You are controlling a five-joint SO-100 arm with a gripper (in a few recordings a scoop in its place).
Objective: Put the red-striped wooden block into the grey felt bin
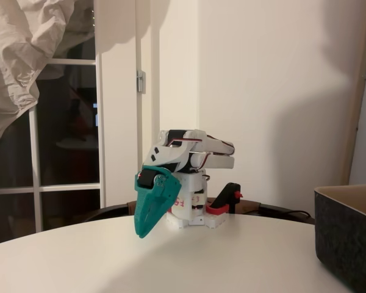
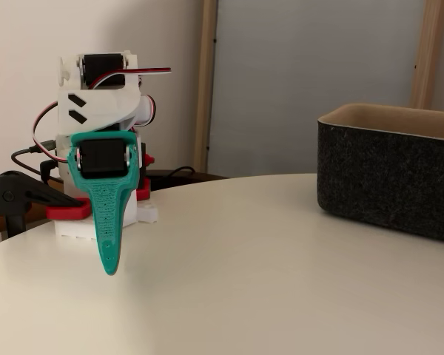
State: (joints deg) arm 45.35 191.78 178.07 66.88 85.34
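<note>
We find the arm folded at rest with its teal gripper (image 1: 147,215) pressed together and empty, the bin (image 2: 388,177) well apart on the desk (image 2: 244,281), and no block located, so any reach risks a blind miss.

You've got a round white surface (image 1: 232,262) under everything, pale and bare in both fixed views. Behind it, a dark glass door (image 1: 67,140) with white bars, a crumpled white sheet (image 1: 24,55) hanging top left, and a black clamp (image 2: 11,200) gripping the edge.
</note>
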